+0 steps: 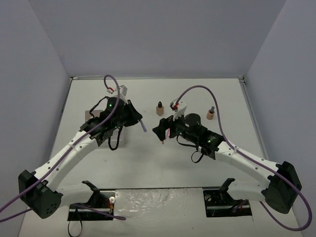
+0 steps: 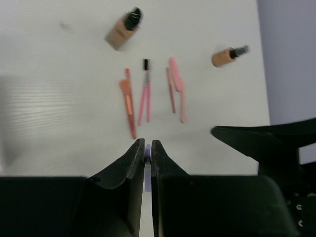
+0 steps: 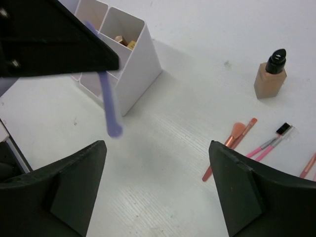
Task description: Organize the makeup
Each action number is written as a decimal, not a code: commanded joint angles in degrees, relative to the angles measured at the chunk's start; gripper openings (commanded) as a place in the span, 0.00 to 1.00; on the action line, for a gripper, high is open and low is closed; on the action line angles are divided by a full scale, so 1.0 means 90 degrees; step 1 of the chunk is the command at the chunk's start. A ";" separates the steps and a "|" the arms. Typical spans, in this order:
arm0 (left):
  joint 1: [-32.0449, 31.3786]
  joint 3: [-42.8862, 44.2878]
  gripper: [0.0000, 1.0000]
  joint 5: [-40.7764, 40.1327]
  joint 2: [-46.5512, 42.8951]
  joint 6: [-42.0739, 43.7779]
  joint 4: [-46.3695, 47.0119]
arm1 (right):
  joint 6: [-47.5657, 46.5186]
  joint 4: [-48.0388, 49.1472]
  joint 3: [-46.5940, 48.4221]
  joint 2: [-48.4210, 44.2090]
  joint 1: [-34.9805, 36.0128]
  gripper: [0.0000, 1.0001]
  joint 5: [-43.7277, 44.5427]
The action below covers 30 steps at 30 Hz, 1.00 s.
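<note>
Above the table (image 1: 197, 94), top view: the left gripper (image 1: 137, 120) pinched the lilac stick (image 1: 142, 126), whose free end poked toward the right gripper (image 1: 159, 130). The right gripper was spread and held nothing, just beside that free end. A tan bottle (image 1: 159, 107) stood just beyond both grippers, and a second tan bottle (image 1: 211, 114) stood well off to the right gripper's right. Our read on risk: the wrists were near enough that a swing by either could knock the stick.

Left wrist view: jaws pressed together on the stick, with only a sliver of lilac showing between them. The hold looked narrow and near one end, so we judged it could pivot or slip. Ahead of the tips we counted two coral brushes (image 2: 129, 106), two pink brushes (image 2: 144, 98), one thin red stick (image 2: 172, 94) and one pale pink stick (image 2: 181, 96). That made six loose, though overlaps made the pairs hard to split.

Right wrist view: fingers wide apart, nothing between them. Up-left of them the stick hung in front of the white organizer (image 3: 138, 69). We couldn't tell whether it was over a compartment. Something tan and gold (image 3: 124, 41) sat in one cell, unidentified. Lowered off-centre, the tip could catch a divider and lever the stick out. Totals: two bottles, one held stick, six loose tools, one organizer.
</note>
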 commanded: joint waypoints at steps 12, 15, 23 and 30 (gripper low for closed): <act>0.3754 -0.1105 0.00 -0.1456 -0.1448 0.0765 -0.0263 | 0.0221 -0.0890 -0.0223 -0.0364 -0.0404 0.98 0.1472; 0.4108 -0.1326 0.00 -0.1402 -0.1188 0.1045 0.0349 | 0.0294 -0.1046 -0.0361 -0.0434 -0.0547 0.98 0.1517; 0.4368 -0.1791 0.00 -0.1257 -0.0664 0.1547 0.1879 | 0.0368 -0.1261 -0.0622 -0.0647 -0.0943 0.98 0.1377; 0.4392 -0.2076 0.00 -0.1055 -0.0530 0.1487 0.2832 | 0.0391 -0.1355 -0.0755 -0.0633 -0.1113 0.97 0.1381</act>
